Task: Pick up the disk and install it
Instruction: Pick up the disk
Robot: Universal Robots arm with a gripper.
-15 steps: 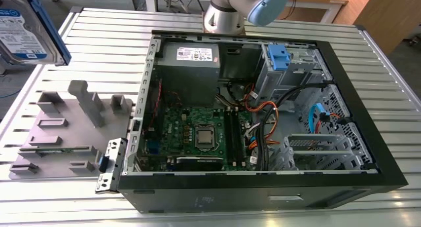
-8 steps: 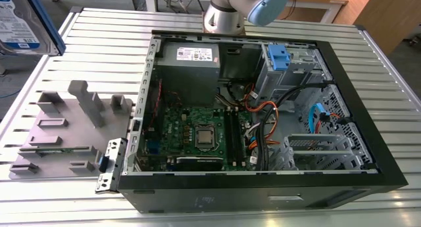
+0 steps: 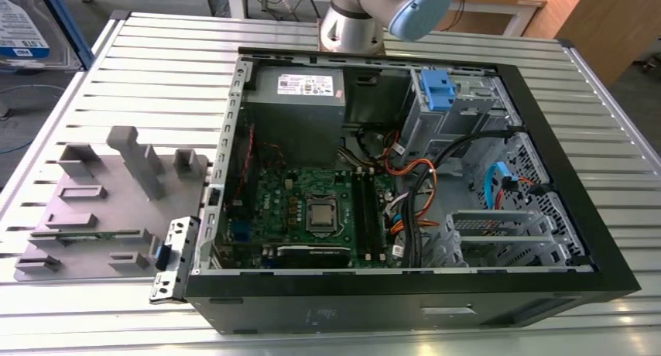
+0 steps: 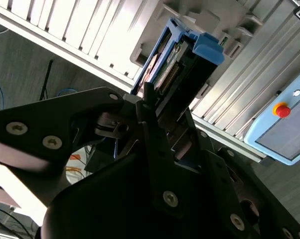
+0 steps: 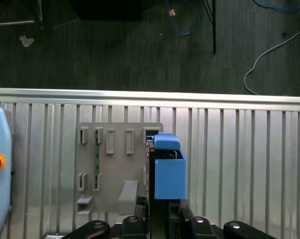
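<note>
We see a ribbed metal desk (image 3: 155, 70) above a dark carpeted floor (image 5: 115, 50), blue cables (image 5: 184, 33) trailing there, wooden furniture (image 3: 594, 23) beyond.

The grey metal robot arm (image 3: 351, 23), capped in pale blue, rises at the exterior view's top edge. Its black gripper (image 5: 162, 211) grips the blue-bracketed silver disk (image 5: 169, 174) between closed fingers.
</note>
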